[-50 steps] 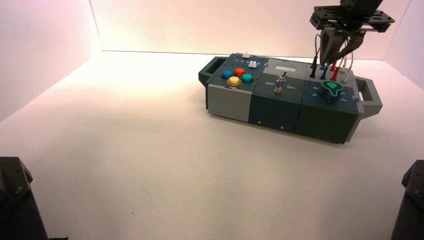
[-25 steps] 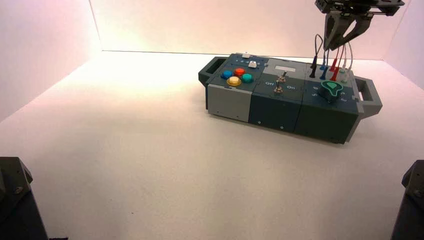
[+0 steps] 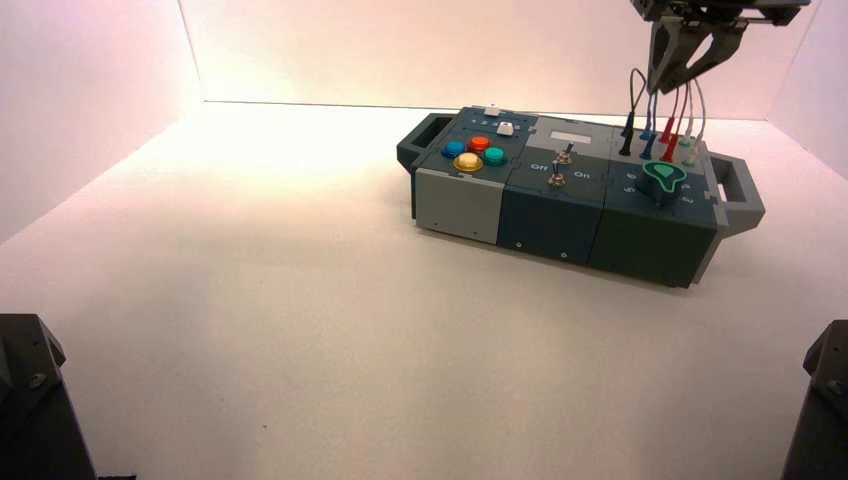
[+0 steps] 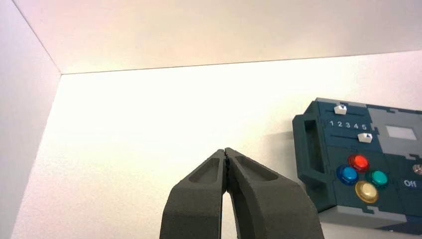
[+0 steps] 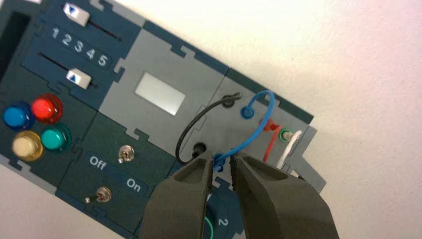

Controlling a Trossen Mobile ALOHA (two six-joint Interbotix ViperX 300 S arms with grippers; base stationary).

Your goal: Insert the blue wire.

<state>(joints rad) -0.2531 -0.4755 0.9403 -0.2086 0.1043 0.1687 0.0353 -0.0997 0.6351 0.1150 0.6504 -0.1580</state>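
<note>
The blue wire [image 5: 259, 127] is a thin light-blue loop on the box's grey wire panel. One blue plug [image 5: 245, 112] sits in a far socket. The other blue plug [image 5: 217, 162] stands at a near socket beside the black plug. In the high view the blue wire [image 3: 651, 118] stands at the box's right rear. My right gripper [image 5: 221, 158] is open and holds nothing. It hangs at the tops of the wires [image 3: 673, 84], with the blue wire between its jaws. My left gripper [image 4: 226, 152] is shut and empty, parked away from the box's left end.
The box [image 3: 560, 215] stands at the table's far right. Black [image 5: 185, 137], red [image 5: 268, 142] and white [image 5: 288, 149] wires share the panel. A green knob [image 3: 662, 180], two toggle switches [image 3: 562, 165], coloured buttons [image 3: 473, 153] and two sliders are on top.
My right gripper has risen from down among the wires to their tops. The blue wire stays standing on the panel. The left arm has not moved.
</note>
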